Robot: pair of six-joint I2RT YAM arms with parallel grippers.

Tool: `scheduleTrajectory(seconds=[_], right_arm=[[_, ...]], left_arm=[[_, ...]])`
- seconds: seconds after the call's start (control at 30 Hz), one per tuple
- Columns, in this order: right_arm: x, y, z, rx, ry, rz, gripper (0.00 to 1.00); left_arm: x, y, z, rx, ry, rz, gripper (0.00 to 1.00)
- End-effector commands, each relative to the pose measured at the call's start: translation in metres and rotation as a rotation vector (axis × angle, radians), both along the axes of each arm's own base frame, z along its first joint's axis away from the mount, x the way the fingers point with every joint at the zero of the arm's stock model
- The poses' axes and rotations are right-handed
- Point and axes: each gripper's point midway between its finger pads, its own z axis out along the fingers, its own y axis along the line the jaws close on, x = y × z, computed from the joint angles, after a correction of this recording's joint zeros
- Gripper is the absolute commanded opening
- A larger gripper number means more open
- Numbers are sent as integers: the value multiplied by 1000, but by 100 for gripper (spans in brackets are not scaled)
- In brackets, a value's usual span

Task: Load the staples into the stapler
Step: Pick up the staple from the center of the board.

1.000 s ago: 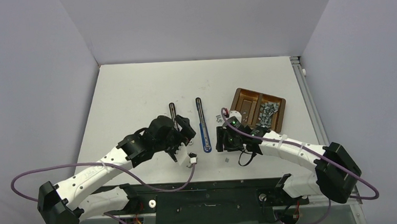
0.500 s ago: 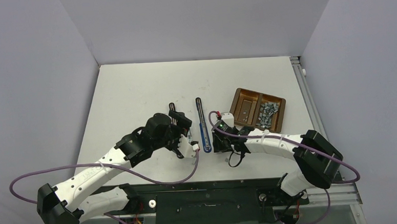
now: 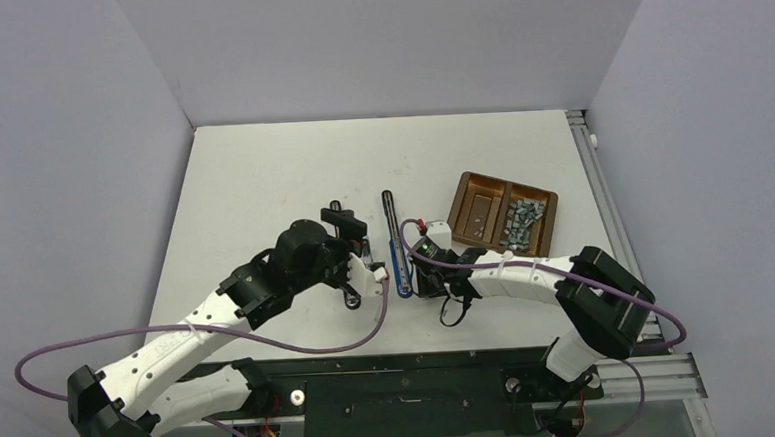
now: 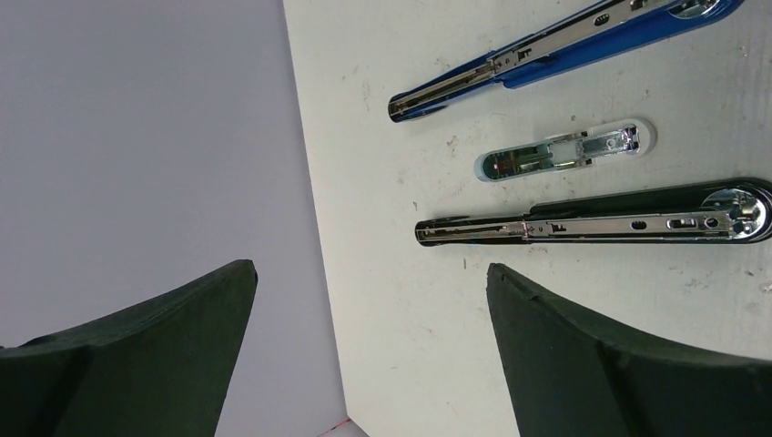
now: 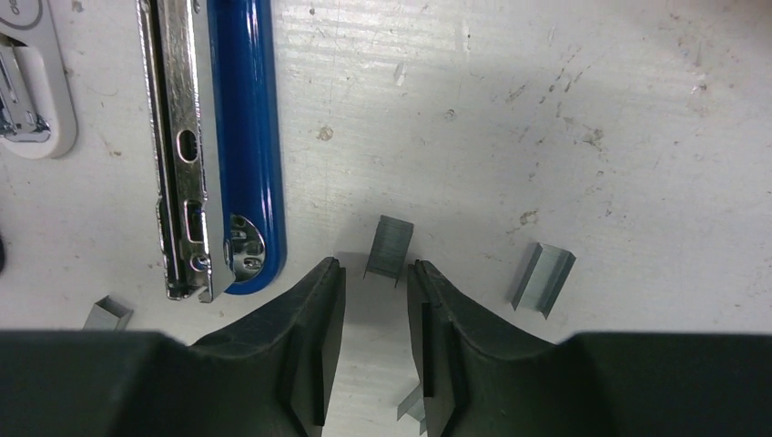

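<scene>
A blue stapler lies opened flat, its silver channel facing up. Loose staples lie near its near end: one strip sits just past my right gripper's tips, in line with the narrow gap, and is not gripped. Another strip lies to the right, and one to the left. The right gripper is low over the table. My left gripper is wide open and empty, hovering by a black stapler.
A small white stapler lies between the black stapler and the blue stapler. A brown two-compartment tray at the right holds a heap of staple strips. The table's left edge shows in the left wrist view.
My right gripper has moved down beside the near end of the blue stapler. My left gripper has swung up and back toward the black stapler.
</scene>
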Motion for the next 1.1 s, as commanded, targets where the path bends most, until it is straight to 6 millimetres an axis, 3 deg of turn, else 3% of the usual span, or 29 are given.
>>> scheduleTrajectory(seconds=[0.0,0.3,0.43,0.53,0.73,1.07], right_arm=[[11,7,5,-8,-57,-11,30],[13,-1,7,-40,-75,-26,14],[16,0,20,-23,-102,-15,13],[20,6,46,33,-130,11,13],[17,24,114,352,-84,154,13],[-2,41,210,859,-18,417,14]], left_arm=[[3,1,25,-105,-39,39,96],[-8,4,19,-97,-38,-4,96],[-12,4,18,-102,-32,-18,96],[-15,-1,20,-125,-29,-49,96],[-17,-15,31,-174,-87,-121,96],[-21,-36,52,-212,-394,-311,96]])
